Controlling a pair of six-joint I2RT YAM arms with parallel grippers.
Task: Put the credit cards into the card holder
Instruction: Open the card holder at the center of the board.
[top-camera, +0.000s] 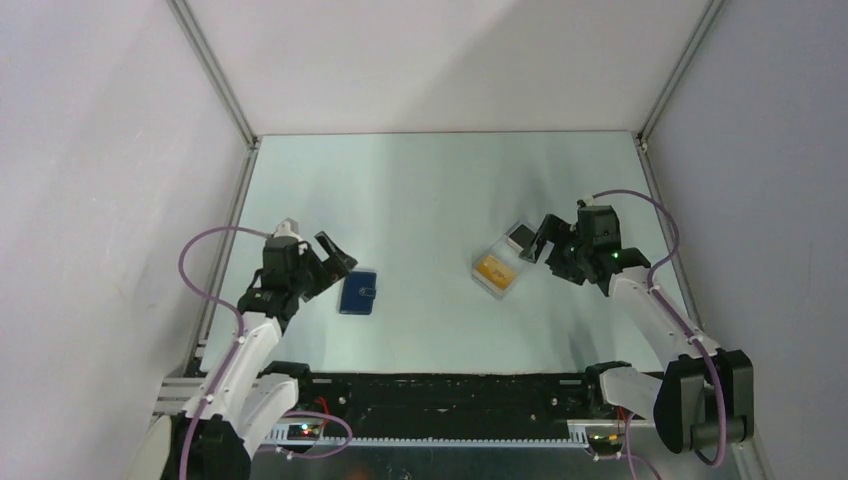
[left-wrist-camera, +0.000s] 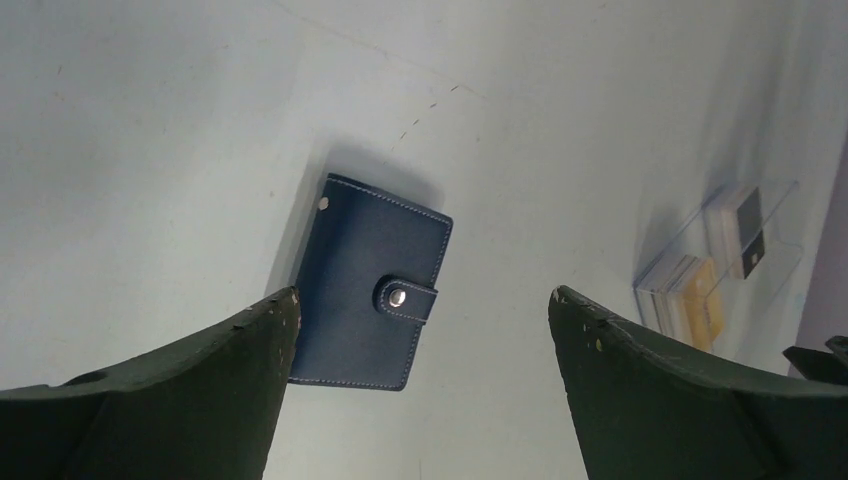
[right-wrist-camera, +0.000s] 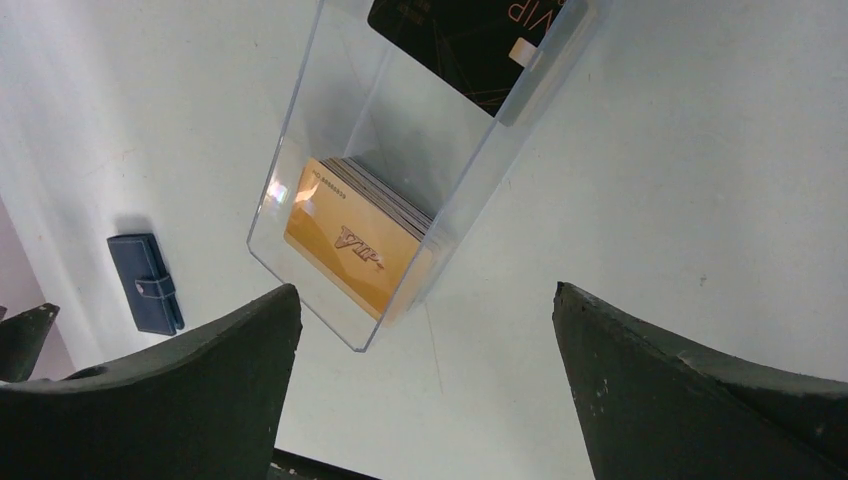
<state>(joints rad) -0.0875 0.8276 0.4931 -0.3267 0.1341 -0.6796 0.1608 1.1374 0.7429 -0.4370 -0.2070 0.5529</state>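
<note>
The navy card holder (top-camera: 358, 293) lies flat and snapped shut on the table, left of centre; it also shows in the left wrist view (left-wrist-camera: 368, 284) and small in the right wrist view (right-wrist-camera: 146, 283). My left gripper (top-camera: 335, 256) is open and empty, just left of it and above the table. A stack of orange-yellow credit cards (right-wrist-camera: 358, 246) lies inside a clear plastic case (top-camera: 498, 271), also seen in the top view (top-camera: 494, 268). My right gripper (top-camera: 538, 240) is open and empty, beside the case's far right end.
The clear case (right-wrist-camera: 410, 150) has a black card with "VIP" lettering (right-wrist-camera: 470, 35) at its far end. Grey enclosure walls stand on the left, right and back. A black rail (top-camera: 440, 395) runs along the near table edge.
</note>
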